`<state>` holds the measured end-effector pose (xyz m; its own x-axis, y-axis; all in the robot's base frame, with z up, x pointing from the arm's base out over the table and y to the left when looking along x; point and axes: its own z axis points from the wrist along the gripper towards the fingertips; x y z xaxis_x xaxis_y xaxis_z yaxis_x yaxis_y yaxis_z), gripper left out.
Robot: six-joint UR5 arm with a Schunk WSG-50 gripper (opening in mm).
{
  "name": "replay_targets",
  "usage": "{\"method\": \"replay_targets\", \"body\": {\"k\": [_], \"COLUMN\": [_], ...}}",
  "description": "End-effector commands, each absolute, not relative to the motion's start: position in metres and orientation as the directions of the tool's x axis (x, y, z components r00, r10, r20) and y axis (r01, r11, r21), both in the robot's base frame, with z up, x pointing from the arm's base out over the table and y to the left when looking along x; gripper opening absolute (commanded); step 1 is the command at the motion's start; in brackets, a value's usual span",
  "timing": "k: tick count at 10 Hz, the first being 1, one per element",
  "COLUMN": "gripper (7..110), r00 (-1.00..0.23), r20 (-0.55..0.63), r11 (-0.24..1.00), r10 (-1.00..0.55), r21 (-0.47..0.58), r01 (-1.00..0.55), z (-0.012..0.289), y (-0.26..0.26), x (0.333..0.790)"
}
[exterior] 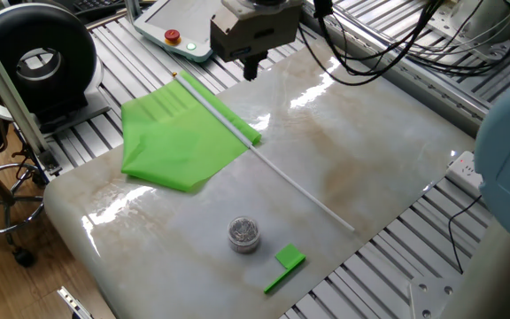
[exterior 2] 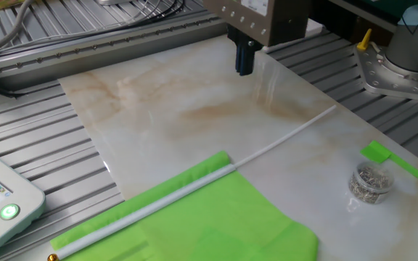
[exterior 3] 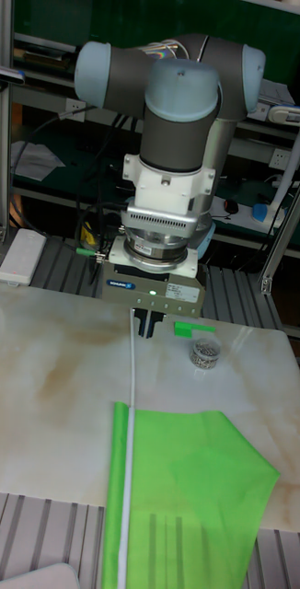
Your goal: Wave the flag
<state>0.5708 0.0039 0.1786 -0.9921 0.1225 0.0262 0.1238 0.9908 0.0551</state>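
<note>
None of the waving is under way yet: nearest in the tall fixed view, the flag is lying flat on the marble table, its green sheet spread and its white stick running away toward the arm. Farther off, the gripper is hovering above the table, fingers pressed together and grasping nothing. Reaching, gripping the stick and lifting are all left.

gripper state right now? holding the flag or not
gripper: shut, fingers together, holding nothing. It hangs above the table, clear of the flag, which lies flat on the tabletop.
</note>
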Motion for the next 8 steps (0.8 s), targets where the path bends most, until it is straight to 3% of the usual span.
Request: {"method": "replay_targets", "body": {"k": [1, 8], "gripper": [7, 7], "r00": [-0.988, -0.992], "r20": [0.048, 0.069], "r11": [0.989, 0.994], "r10": [0.148, 0.108], "r21": [0.018, 0.001], "r01": [0.149, 0.108], "z": [0.1738, 0.174], "y": [-0.0073, -0.0115], "x": [0.5658, 0.56]}}
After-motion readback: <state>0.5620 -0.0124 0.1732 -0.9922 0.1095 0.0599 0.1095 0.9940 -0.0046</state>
